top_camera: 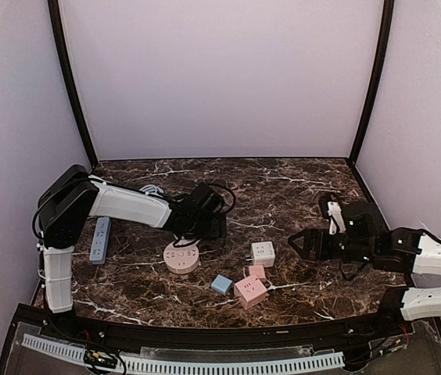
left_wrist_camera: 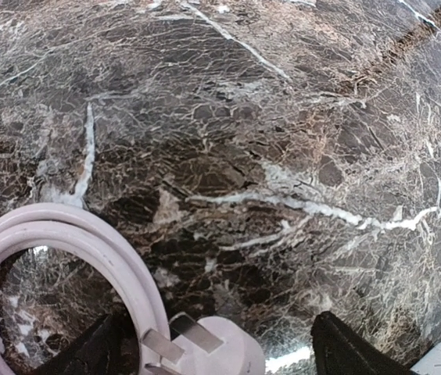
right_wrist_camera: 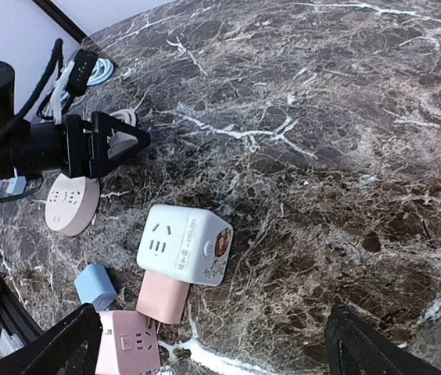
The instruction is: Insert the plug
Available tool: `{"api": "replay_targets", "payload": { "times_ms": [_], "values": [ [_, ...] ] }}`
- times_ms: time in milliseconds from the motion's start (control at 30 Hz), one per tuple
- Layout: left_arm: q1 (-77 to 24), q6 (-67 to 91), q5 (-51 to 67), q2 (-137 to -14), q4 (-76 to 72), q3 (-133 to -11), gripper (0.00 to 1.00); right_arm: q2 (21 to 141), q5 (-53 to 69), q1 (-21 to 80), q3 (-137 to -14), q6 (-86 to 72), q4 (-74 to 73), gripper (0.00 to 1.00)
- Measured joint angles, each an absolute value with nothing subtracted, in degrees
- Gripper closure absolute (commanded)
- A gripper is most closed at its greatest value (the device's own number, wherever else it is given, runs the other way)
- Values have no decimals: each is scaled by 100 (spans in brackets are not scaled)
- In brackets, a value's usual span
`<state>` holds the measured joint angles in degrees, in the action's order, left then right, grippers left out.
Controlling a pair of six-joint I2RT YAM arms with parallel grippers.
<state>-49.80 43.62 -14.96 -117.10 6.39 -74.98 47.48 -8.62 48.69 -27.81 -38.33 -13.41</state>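
Note:
A white plug (left_wrist_camera: pixel 213 348) with flat metal prongs lies on the marble between the fingers of my left gripper (left_wrist_camera: pixel 219 319). It is close to the left finger (left_wrist_camera: pixel 95 351) and well apart from the right one (left_wrist_camera: pixel 353 355). Its white cable (left_wrist_camera: pixel 56 234) loops off to the left. My left gripper (top_camera: pixel 207 225) is open, just beyond the round pink socket (top_camera: pixel 182 258), which also shows in the right wrist view (right_wrist_camera: pixel 72 205). My right gripper (top_camera: pixel 302 244) is open and empty, right of the white cube socket (top_camera: pixel 263 252), which also shows in the right wrist view (right_wrist_camera: pixel 183 244).
Two pink cube sockets (top_camera: pixel 250 291) and a small blue cube (top_camera: pixel 221 283) lie near the front, and show in the right wrist view (right_wrist_camera: pixel 127 344). A blue power strip (top_camera: pixel 100 238) lies at the left by the left arm's base. Walls close in the table (top_camera: pixel 283 183) on three sides.

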Motion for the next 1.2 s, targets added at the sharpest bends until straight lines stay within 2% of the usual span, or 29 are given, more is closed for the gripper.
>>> {"api": "replay_targets", "payload": {
  "times_ms": [167, 567, 933, 1200],
  "values": [
    [-5037, 3699, -1605, -11555, 626, -7439, 2, 4993, -915, 5159, -2805, -3883, -1400, 1],
    [-5782, 2069, -1811, -9821, 180, -6416, 1, 5120, -1144, 5575, -2917, -3981, -1511, 1],
    [-6792, 1365, -1857, -9714, 67, -5981, 1, 4919, -1144, 5579, -3074, -3983, -1549, 1],
    [-7126, 1358, -1511, -9714, 10, -5837, 1, 4829, -1323, 5579, -3114, -3986, -1592, 1]
  ]
}}
